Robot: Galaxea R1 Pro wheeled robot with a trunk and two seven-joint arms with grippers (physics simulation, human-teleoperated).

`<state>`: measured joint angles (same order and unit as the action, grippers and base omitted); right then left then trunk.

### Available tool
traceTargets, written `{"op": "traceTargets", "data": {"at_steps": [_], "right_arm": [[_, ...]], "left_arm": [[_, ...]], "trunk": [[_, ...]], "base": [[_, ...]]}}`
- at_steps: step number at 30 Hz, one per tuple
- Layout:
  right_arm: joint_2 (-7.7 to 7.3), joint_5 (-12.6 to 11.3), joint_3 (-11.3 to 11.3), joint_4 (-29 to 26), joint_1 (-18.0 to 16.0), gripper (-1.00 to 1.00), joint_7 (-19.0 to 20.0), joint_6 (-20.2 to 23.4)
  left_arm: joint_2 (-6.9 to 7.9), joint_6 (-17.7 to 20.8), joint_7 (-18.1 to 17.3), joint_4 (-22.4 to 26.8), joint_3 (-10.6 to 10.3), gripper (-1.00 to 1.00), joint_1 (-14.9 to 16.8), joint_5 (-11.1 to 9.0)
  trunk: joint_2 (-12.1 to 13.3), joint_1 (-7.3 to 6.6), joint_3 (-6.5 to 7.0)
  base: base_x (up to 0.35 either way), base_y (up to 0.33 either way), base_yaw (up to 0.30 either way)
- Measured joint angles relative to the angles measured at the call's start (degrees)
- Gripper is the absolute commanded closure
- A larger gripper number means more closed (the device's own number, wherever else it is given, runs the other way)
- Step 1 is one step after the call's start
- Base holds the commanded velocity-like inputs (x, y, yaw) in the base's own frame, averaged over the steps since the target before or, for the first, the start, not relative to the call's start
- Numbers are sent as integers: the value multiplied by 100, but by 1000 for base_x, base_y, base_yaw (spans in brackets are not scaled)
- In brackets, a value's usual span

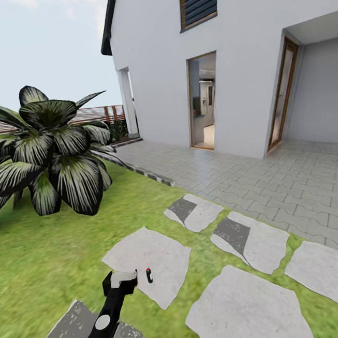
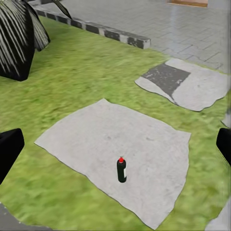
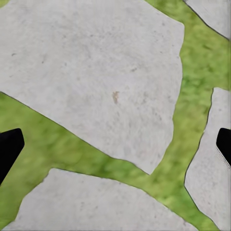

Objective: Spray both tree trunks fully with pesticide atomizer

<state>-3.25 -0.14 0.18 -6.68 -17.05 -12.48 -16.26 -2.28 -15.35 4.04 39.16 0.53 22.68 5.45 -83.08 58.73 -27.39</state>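
Grass lawn (image 1: 44, 265) across the lower left of the head view, pale stepping stones (image 1: 147, 262) through the middle, grey paving (image 1: 274, 179) and a white house (image 1: 240, 52) filling the upper right. Broad-leaved plant (image 1: 53, 155) at left, strip of brown fence (image 1: 95, 114) behind it. Left gripper (image 1: 121, 279) low in the frame, just left of the pesticide atomizer (image 1: 149, 275), which stands upright on the nearest stone slab with a red dot on top. Near it, but not touching.

Over to the left wrist view: atomizer (image 2: 121, 170) dead centre-low, upright on the slab (image 2: 120, 144), grass all round. Black fingertips (image 2: 9, 149) peeking in at both side edges, spread wide, nothing between them. Striped kerb (image 2: 106, 33) along the top, dark plant leaves (image 2: 19, 43) in the upper left corner, second slab (image 2: 187, 84) at upper right. Nothing blocking the path to the bottle.

Right wrist view: looking down on stone slabs (image 3: 96, 72) split by green seams (image 3: 178, 144) of grass. Fingertips (image 3: 8, 149) again at both edges, wide apart, holding nothing.

Risk from here, by judgement: small, narrow, free-standing bottle on hard stone, so a finger clipping it on approach likely tips or rolls it. Closing off-centre or too high near the cap could squirt it sideways out of the grip.
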Motion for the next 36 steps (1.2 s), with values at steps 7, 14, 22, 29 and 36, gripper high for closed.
{"op": "traceTargets", "data": {"at_steps": [7,14,22,29,36], "right_arm": [[0,1,0,0,0,-100,0,0],[0,-1,0,0,0,-100,0,0],[0,2,0,0,0,-100,0,0],[0,0,0,0,0,-100,0,0],[0,2,-3,0,0,-100,0,0]], "left_arm": [[0,-1,-4,-16,0,-100,0,0],[0,-3,-8,-37,0,-100,0,0],[0,-22,-9,-39,0,-100,0,0],[0,-28,-9,-40,-1,-100,0,-1],[-8,-36,-4,-33,-1,-100,0,1]], "trunk": [[0,0,3],[0,0,4],[0,0,4],[0,0,4],[1,3,4]], "base": [[350,-73,-16],[350,-10,-2],[350,43,0],[350,70,0],[323,26,0]]}}
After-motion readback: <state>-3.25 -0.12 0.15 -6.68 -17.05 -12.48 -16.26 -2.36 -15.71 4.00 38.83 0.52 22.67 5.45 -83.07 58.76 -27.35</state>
